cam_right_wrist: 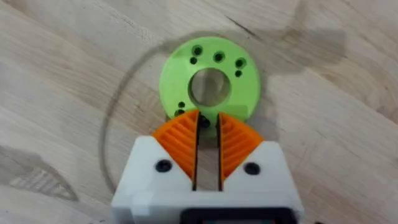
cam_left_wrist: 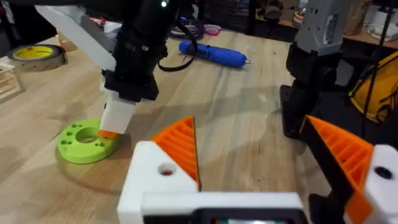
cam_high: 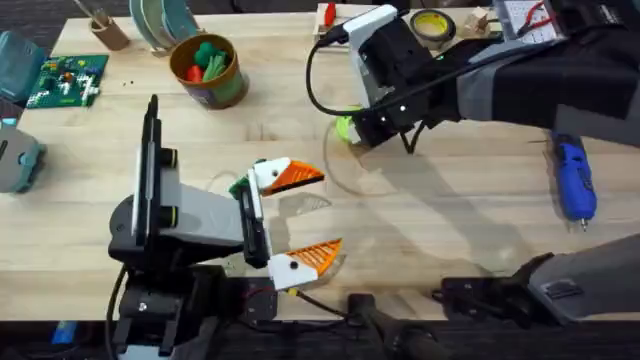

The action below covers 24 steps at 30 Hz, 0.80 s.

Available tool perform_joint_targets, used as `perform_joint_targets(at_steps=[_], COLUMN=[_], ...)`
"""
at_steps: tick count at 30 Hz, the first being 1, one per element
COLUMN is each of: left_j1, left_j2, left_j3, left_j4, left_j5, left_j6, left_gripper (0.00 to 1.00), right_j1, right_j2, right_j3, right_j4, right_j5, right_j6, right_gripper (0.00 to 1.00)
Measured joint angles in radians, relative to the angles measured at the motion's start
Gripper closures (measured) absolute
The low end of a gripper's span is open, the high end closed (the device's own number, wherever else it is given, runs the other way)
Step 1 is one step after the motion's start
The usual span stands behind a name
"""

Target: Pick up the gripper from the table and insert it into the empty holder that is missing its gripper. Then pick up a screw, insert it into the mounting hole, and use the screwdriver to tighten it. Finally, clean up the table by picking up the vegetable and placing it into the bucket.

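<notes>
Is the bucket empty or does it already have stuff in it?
Not empty. The overhead view shows red, orange and green toy pieces inside the bucket.

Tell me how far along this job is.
Not done yet: the left gripper is open and holds nothing. In hand: the right gripper, fingers together, sits on the green ring disc, perhaps fetching a screw. Left: the screwdriver lies untouched, and a dark green piece by the left gripper is not in the bucket.

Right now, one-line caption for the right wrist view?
Right tool nearly shut, orange pads down on the lime green ring disc on the wooden table.
</notes>
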Motion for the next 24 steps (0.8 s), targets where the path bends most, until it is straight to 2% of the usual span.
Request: perform_joint_targets(at_steps=[6,10,24], left_j1=[0.000,0.000,0.000], left_j2=[0.000,0.000,0.000], left_j3=[0.000,0.000,0.000], left_j4=[0.000,0.000,0.000], left_j5=[0.000,0.000,0.000], left_j6=[0.000,0.000,0.000], left_gripper=[0.008,0.008,0.008], right_j1=[0.000,0.000,0.000], right_j2=[0.000,0.000,0.000], right_j3=[0.000,0.000,0.002], right_j4=[0.008,0.018,0.019], right_j5=[0.000,0.003,0.007], right_j6=[0.000,0.000,-0.010], right_gripper=[0.874,0.987,0.995])
